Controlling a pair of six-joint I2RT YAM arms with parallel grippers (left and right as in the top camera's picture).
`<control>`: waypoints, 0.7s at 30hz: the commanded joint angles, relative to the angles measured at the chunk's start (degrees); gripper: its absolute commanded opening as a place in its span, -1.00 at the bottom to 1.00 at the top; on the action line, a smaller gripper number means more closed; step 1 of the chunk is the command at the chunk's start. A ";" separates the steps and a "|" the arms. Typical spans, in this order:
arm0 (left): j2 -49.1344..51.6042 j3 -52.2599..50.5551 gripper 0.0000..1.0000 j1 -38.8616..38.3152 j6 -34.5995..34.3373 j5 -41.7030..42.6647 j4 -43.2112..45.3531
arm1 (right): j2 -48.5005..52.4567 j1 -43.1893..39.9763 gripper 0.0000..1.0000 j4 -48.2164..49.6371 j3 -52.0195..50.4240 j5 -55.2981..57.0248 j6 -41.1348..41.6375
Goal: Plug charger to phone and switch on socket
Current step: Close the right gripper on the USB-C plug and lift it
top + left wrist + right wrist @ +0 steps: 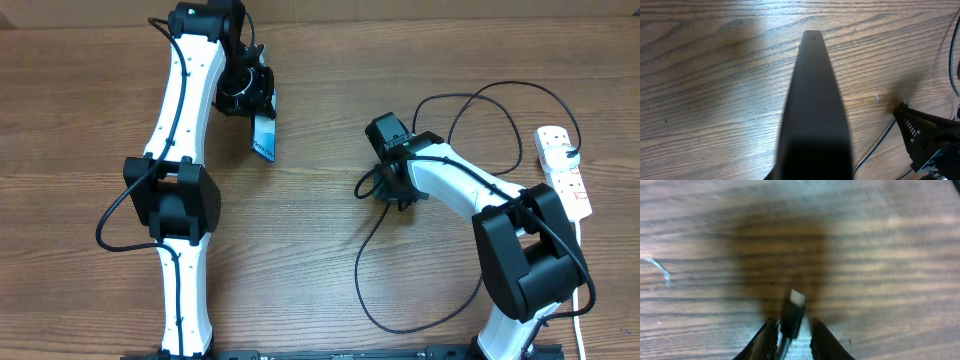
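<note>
Right gripper (791,332) part open around charger (795,307) just behind tip, mid-table; I judge cable limp, light, plug stiff: hold there. Left gripper (246,95) clamps phone (263,137), tilted, likely slick, fragile; socket (562,165) beside right arm

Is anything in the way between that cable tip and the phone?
Nothing visible: only bare table lies between the charger, between the fingers of the part-open right gripper, and the phone held by the left gripper.
</note>
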 commanded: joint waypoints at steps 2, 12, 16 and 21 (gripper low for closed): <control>-0.72 0.61 -0.92 -0.39 -0.35 1.31 0.00 | 1.22 -0.09 -0.55 -1.27 -1.77 -1.55 3.41; -0.72 0.61 -0.92 -0.39 -0.35 1.29 0.26 | 1.22 -0.09 -0.65 1.20 -1.77 -1.95 3.39; -0.72 0.61 -0.92 -0.39 -0.35 1.31 0.31 | 1.22 -0.09 -0.75 1.64 -1.77 -1.95 3.37; -0.72 0.61 -0.92 -0.39 -0.35 1.29 0.39 | 1.22 -0.09 -0.86 3.21 -1.77 -1.95 3.37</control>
